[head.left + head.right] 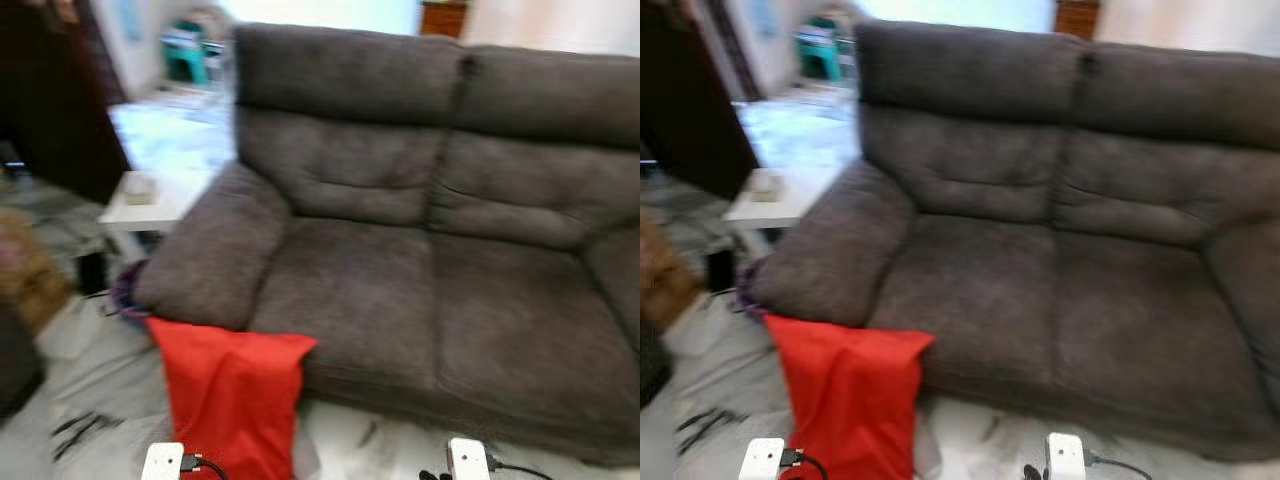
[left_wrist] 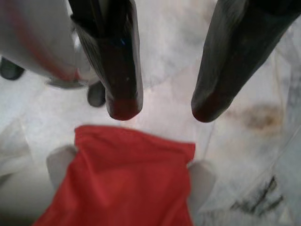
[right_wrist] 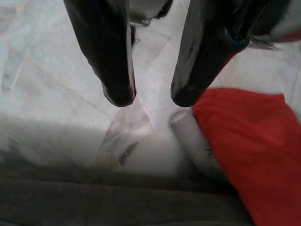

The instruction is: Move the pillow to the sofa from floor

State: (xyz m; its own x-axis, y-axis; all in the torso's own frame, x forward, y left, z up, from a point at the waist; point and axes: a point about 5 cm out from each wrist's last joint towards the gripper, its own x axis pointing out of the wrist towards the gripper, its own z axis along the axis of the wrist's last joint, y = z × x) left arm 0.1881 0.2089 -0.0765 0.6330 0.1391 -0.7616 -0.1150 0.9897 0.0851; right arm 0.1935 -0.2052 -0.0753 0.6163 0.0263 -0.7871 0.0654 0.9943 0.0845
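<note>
pillow (image 1: 232,400): red, stood on the pale floor (image 1: 90,385), leaning against the front of the sofa (image 1: 420,250) by its armrest.
left gripper (image 2: 162,106): fingers parted, above the pillow, grasping nothing.
right gripper (image 3: 150,96): fingers parted, beside the pillow.

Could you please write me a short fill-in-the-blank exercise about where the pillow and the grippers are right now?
1. The red pillow leans against the front of the ____.
2. The pillow's lower end rests on the ____.
3. The left gripper hovers above the pillow with its fingers ____.
4. The right gripper holds ____.

Missing words: sofa; floor; open; nothing
</note>
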